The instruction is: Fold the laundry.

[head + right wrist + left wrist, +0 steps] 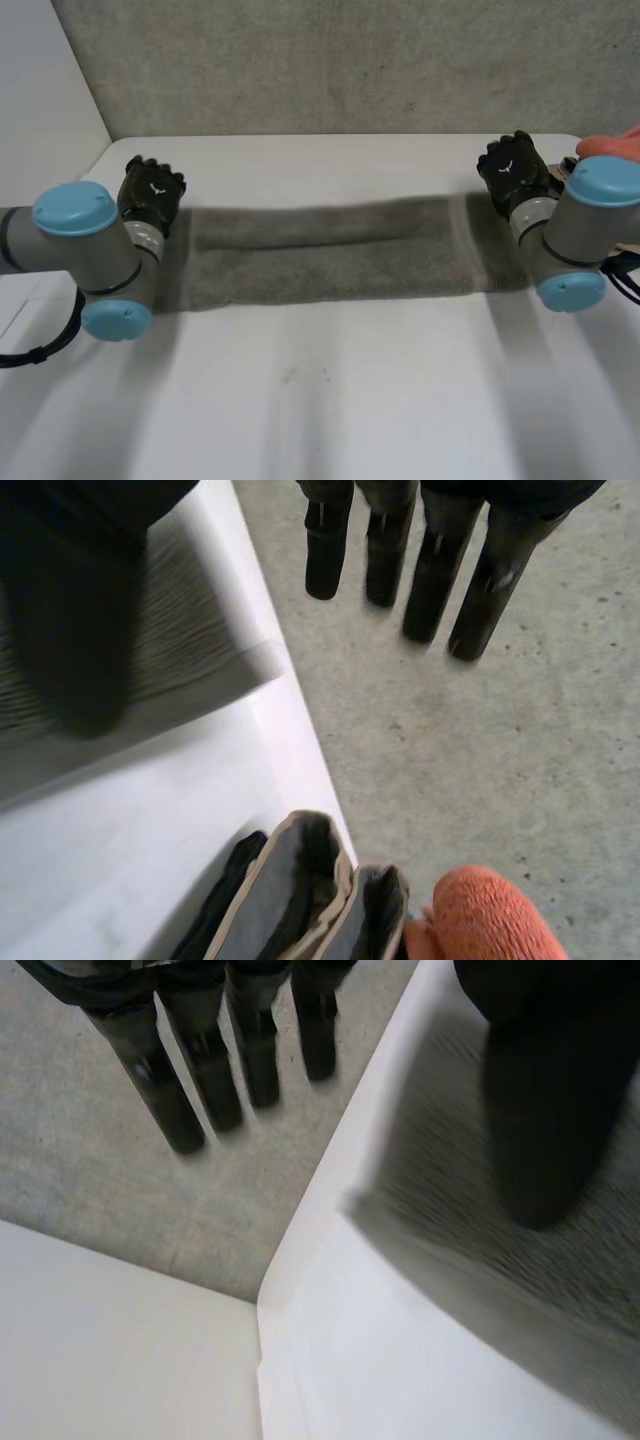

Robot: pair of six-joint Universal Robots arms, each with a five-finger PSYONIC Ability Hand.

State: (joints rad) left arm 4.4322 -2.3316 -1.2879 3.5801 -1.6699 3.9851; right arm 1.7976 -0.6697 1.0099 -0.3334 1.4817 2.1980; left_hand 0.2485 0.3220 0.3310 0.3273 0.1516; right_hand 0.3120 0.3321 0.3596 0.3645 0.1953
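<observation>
2 ends of the grey towel (320, 262) are covered, 1 by each of my robot hands. It lies stretched in a long band across the far half of the counter (320, 400) and seems doubled lengthwise. My left robot hand (152, 193) and right robot hand (512, 170) both have straight fingers (150, 1070) and grip nothing, each thumb above its towel end. I judge this placing suits pinching both short ends for an end-to-end fold.
</observation>
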